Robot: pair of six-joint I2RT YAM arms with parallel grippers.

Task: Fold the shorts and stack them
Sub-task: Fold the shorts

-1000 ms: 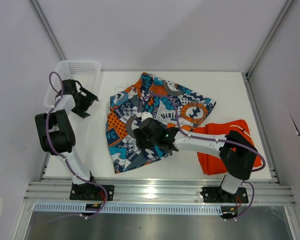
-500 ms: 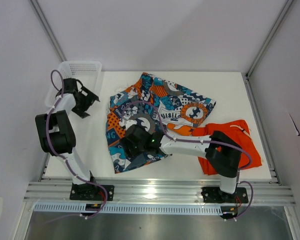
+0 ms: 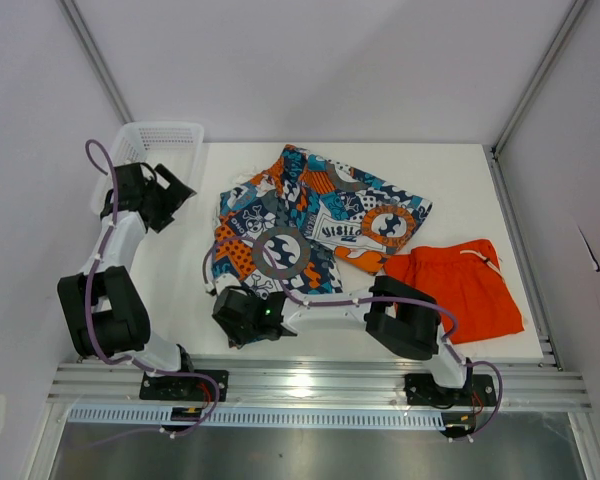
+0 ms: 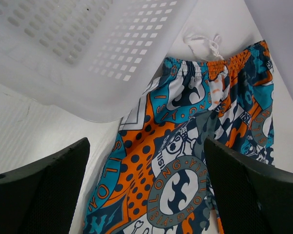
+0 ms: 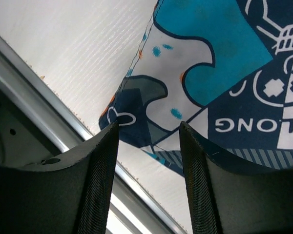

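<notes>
**Inspector:** Take it from the left of the overhead view. Where is each gripper, and in what state?

**Examiner:** The left gripper (image 3: 170,197) hangs at upper left, just beside the white mesh basket (image 3: 160,133). Its jaws are spread wide and nothing is between them. It points toward the patterned shorts (image 3: 320,215) but is clear of them. The right gripper (image 3: 235,318) is at lower left of centre, with its arm reaching across from the lower right. Its jaws stand partly apart and pinch nothing that I can see.

**Inspector:** How does the garment lie relative to that gripper?

**Examiner:** The patterned shorts lie flat on the counter (image 3: 180,280). Their long axis runs diagonally from lower left to upper right. In the right wrist view the lower-left hem corner sits between the two fingers (image 5: 100,175), with the rest of the cloth running away to the upper right. In the left wrist view the waistband and white drawstring (image 4: 201,43) show near the basket's edge.

**Inspector:** And further right?

**Examiner:** The orange shorts (image 3: 465,290) lie at lower right, touching the patterned pair's right edge. Neither gripper is close to them.

**Inspector:** Your judgement on the coming move?

**Examiner:** It probably turns on that hem corner. The right gripper is much the nearer and would need to close on the corner. Any fold would then carry toward the upper right, along the long axis.
</notes>
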